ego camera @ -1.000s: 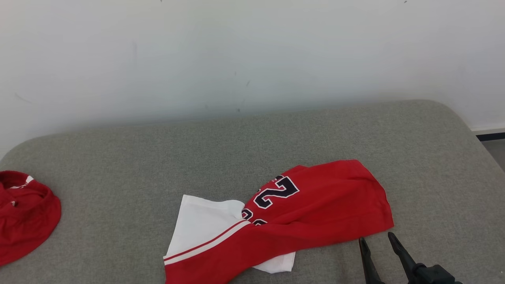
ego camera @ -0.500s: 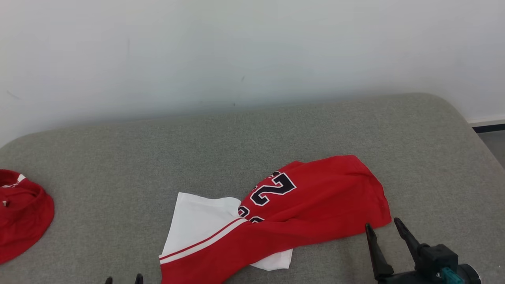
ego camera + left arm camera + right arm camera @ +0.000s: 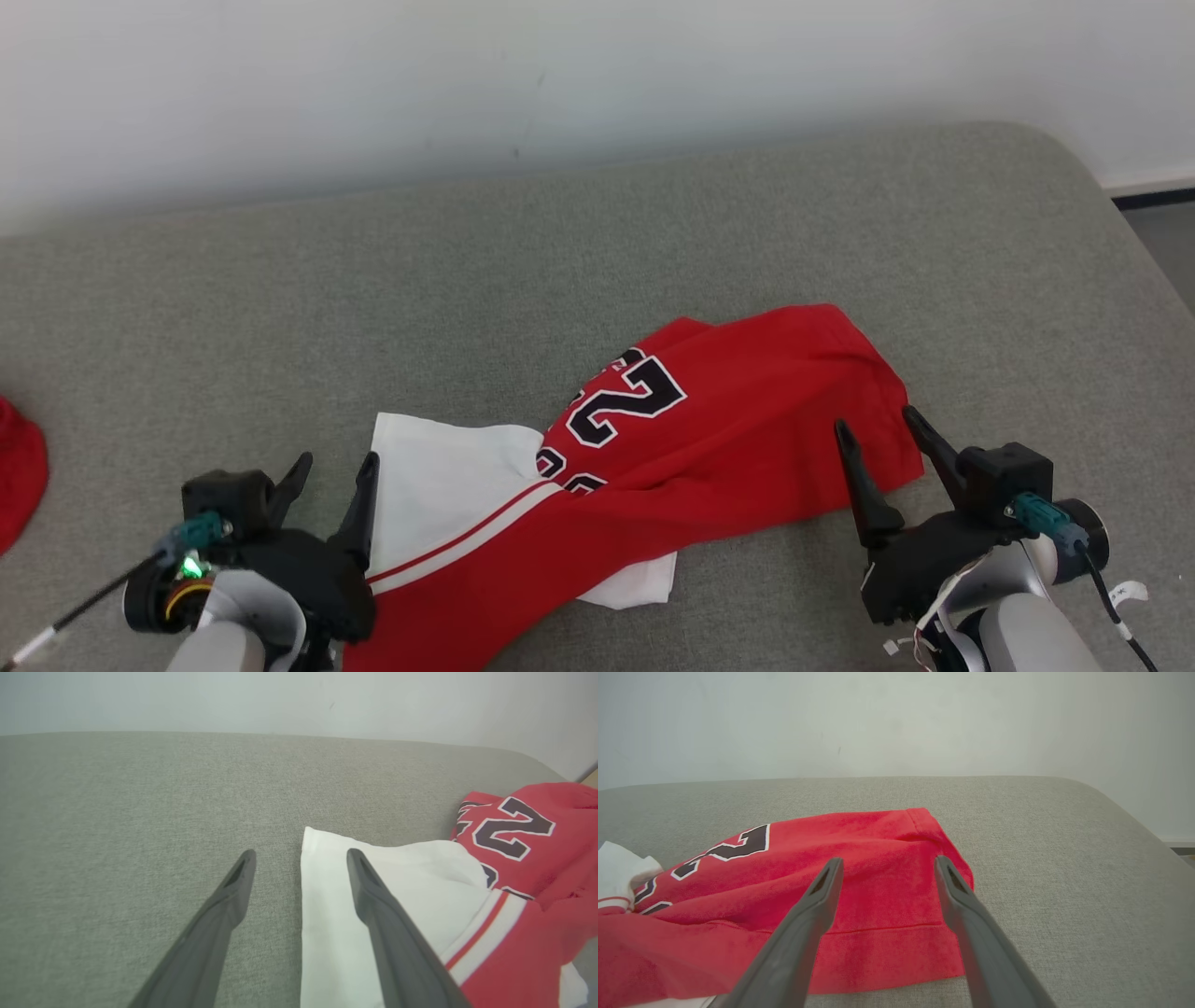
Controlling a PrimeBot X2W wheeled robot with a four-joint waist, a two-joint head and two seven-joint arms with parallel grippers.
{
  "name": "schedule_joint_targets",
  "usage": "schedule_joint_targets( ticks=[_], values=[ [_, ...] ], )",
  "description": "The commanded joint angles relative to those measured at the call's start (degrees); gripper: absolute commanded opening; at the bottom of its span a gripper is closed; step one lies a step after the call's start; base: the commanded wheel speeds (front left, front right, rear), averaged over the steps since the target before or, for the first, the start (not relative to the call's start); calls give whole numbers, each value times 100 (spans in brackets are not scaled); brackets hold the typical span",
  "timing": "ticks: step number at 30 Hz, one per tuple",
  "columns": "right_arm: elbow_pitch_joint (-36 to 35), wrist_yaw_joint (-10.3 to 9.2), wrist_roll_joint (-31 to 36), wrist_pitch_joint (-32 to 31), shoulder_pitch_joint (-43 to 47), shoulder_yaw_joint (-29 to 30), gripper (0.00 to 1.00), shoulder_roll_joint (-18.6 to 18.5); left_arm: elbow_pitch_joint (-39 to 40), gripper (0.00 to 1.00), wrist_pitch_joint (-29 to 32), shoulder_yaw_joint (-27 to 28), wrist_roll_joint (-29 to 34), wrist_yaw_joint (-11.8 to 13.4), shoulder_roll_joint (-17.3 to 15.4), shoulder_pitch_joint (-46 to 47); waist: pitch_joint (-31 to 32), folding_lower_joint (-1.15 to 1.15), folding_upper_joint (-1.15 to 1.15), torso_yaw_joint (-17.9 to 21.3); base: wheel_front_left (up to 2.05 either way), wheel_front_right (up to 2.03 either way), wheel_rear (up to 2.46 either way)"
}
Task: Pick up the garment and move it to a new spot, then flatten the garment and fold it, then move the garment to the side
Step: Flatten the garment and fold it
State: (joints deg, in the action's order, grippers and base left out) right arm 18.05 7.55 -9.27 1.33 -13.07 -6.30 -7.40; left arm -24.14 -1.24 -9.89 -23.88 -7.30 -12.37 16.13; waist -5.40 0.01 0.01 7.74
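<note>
A crumpled red jersey with black numerals and a white panel (image 3: 738, 448) lies near the front of the grey fabric-covered table (image 3: 560, 252), the left claw (image 3: 338, 459) spread apart astride its white edge, the right claw (image 3: 875, 418) spread apart over its red hem, neither gripping cloth.

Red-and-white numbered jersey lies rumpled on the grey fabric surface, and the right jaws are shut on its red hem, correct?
Not quite: the right jaws stand open by the red hem, gripping nothing; the right wrist view shows it. The red-and-white numbered jersey does lie rumpled on the grey fabric surface.
</note>
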Motion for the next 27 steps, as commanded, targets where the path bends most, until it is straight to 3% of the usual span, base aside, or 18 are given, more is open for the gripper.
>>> schedule_joint_targets(
  ticks=[1, 9, 16, 22, 23, 24, 25, 26, 27],
  values=[
    [49, -11, -36, 42, -169, -74, 100, 0, -186, 100, 212, -3, -79, 11, -28, 303, -510, -1, -1, 253, 0, 0, 0],
    [278, -11, -73, 303, -464, -191, 100, 61, -742, 100, 854, -16, -277, 32, -65, 948, -900, -1, -1, 452, 0, 0, 0],
    [456, -11, -122, 448, -539, -202, 100, 82, -992, 100, 1224, -263, -373, 6, 14, 935, -893, -1, -1, 523, 0, 0, 0],
    [526, -11, -132, 489, -574, -253, 100, 105, -1119, 100, 1425, -434, -188, 146, -22, 891, -817, -1, -1, 563, 0, 0, 0],
    [538, -11, -138, 494, -577, -262, 100, 110, -1142, 84, 1498, -467, -149, 190, -35, 869, -803, -1, -1, 569, 0, 0, 0],
    [551, -11, -144, 490, -588, -270, 100, 109, -1170, 44, 1601, -502, -146, 222, -47, 849, -790, -1, -1, 573, 0, 0, 0],
    [558, -11, -154, 487, -602, -271, 100, 99, -1174, 27, 1692, -531, -150, 241, -54, 832, -778, -1, -1, 577, 0, 0, 0],
    [570, -11, -165, 486, -611, -273, 100, 81, -1166, 0, 1793, -551, -161, 256, -52, 817, -764, -1, -1, 580, 0, 0, 0],
    [581, -11, -177, 483, -627, -266, 100, 55, -1160, 0, 1892, -570, -196, 252, -46, 796, -747, -1, -1, 585, 0, 0, 0]
  ],
)
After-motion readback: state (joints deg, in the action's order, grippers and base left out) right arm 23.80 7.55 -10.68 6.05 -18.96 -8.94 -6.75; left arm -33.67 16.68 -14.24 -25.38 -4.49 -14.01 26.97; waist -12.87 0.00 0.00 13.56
